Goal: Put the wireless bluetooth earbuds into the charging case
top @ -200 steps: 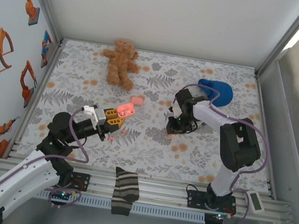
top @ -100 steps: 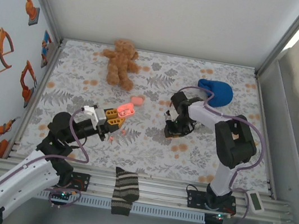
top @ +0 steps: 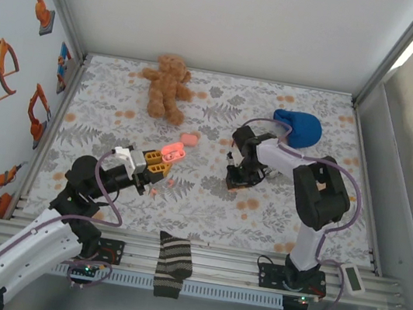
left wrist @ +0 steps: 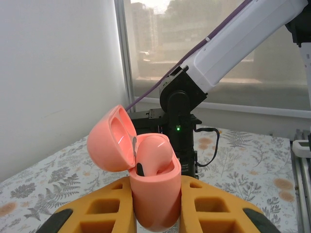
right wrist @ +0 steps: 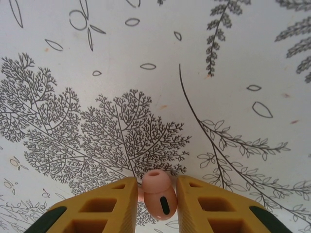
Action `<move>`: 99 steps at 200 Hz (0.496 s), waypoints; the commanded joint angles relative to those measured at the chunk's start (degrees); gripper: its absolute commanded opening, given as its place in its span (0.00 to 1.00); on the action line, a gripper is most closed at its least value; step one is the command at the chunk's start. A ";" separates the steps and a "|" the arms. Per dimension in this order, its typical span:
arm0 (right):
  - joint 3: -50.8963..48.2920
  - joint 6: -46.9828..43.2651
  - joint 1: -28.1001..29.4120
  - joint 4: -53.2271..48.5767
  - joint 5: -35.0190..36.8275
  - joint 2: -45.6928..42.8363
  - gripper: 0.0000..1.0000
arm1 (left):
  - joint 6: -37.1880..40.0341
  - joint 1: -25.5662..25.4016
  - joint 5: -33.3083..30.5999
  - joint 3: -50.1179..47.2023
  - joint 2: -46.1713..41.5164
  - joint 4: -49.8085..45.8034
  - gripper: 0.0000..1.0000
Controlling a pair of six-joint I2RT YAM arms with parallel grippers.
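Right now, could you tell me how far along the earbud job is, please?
Done: one earbud already sits in the open charging case, which the left gripper holds with its lid swung back. Under way: the right gripper has its open fingers around a second earbud on the table, not yet gripping it. Left: carry it across to the case and seat it beside the first.

Brown teddy bear (top: 168,86) far left, blue rounded object (top: 299,126) far right, striped sock (top: 172,264) at near edge
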 commanded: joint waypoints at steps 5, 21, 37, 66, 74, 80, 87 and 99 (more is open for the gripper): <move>1.59 0.72 0.50 0.04 0.85 0.83 0.26 | 1.13 -0.15 0.19 1.37 -0.65 0.09 0.00; 1.57 0.74 0.49 -0.06 1.04 0.96 0.25 | 1.06 -0.16 0.11 1.33 -0.80 -0.04 0.00; 1.44 0.65 0.57 -0.37 1.01 1.17 0.24 | 1.21 -0.18 0.10 1.32 -0.90 -0.08 0.00; 0.87 0.56 0.83 -0.86 1.25 1.17 0.24 | 1.29 -0.17 0.05 1.32 -1.00 -0.24 0.00; 0.75 0.54 0.95 -1.01 1.35 1.18 0.24 | 1.23 -0.18 0.05 1.35 -1.02 -0.18 0.00; 0.65 0.48 1.06 -0.98 1.43 1.18 0.24 | 1.26 -0.20 0.04 1.32 -0.94 -0.22 0.00; 0.58 0.48 1.10 -1.11 1.53 1.31 0.24 | 1.31 -0.17 0.00 1.32 -1.03 -0.17 0.00; 0.56 0.43 1.34 -1.29 1.95 1.59 0.24 | 1.34 -0.11 -0.03 1.32 -0.93 -0.22 0.00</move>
